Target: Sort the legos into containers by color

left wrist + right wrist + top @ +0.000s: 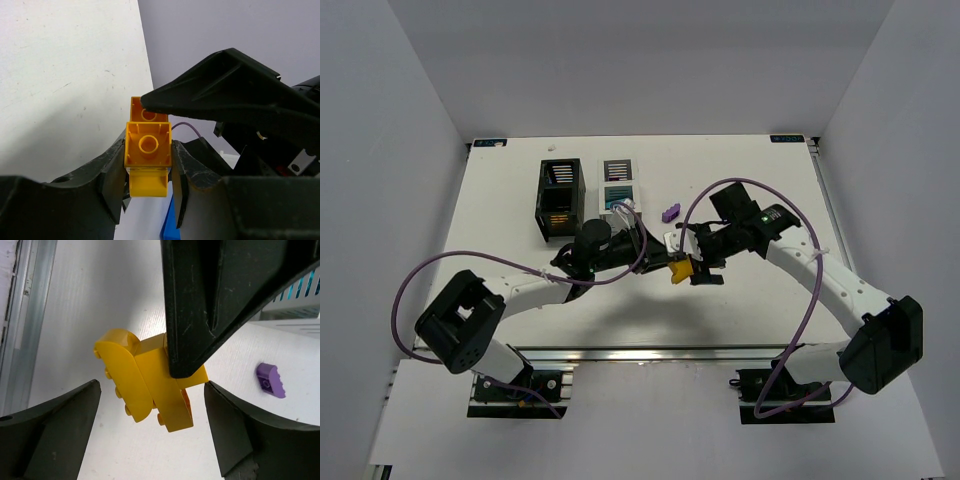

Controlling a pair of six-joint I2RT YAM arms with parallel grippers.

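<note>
A yellow-orange lego (pixel 679 271) made of joined bricks hangs above the table's middle. My left gripper (pixel 671 265) is shut on it; in the left wrist view the yellow-orange lego (pixel 148 147) is pinched between both fingers of the left gripper (pixel 148 165). My right gripper (pixel 702 268) faces it from the right, open. In the right wrist view the right gripper (pixel 151 392) has its fingers spread either side of the yellow-orange lego (pixel 145 382), not touching it. A purple lego (pixel 670 212) (pixel 270 380) lies on the table. The black container (pixel 560 200) and white container (pixel 620 183) stand behind.
The white container (pixel 295 302) shows teal in its near compartment. Purple cables loop off both arms over the table. A metal rail (pixel 22 315) runs along the table's near edge.
</note>
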